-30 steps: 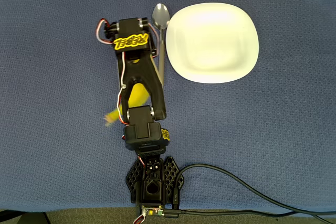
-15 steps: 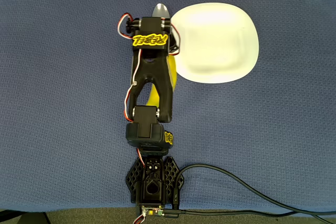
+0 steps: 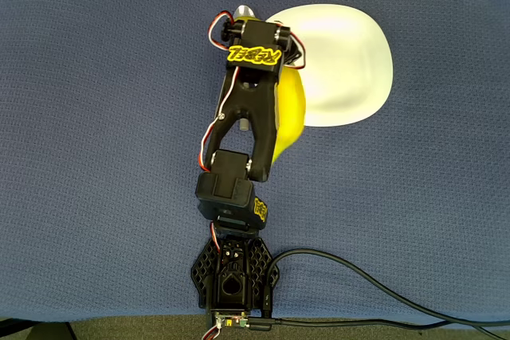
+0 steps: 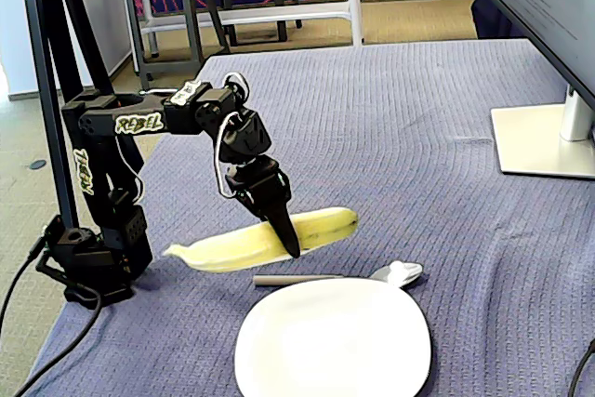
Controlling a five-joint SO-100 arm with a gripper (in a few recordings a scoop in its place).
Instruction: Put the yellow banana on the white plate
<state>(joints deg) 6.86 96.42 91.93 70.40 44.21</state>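
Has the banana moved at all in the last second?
Yes. In the overhead view the banana has swung rightward, from left of the spoon to the white plate.

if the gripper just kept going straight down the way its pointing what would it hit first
Probably the plate. The gripper, shut on the banana, points down at the plate's edge beside the spoon; depth is hard to judge, so the cloth is possible.
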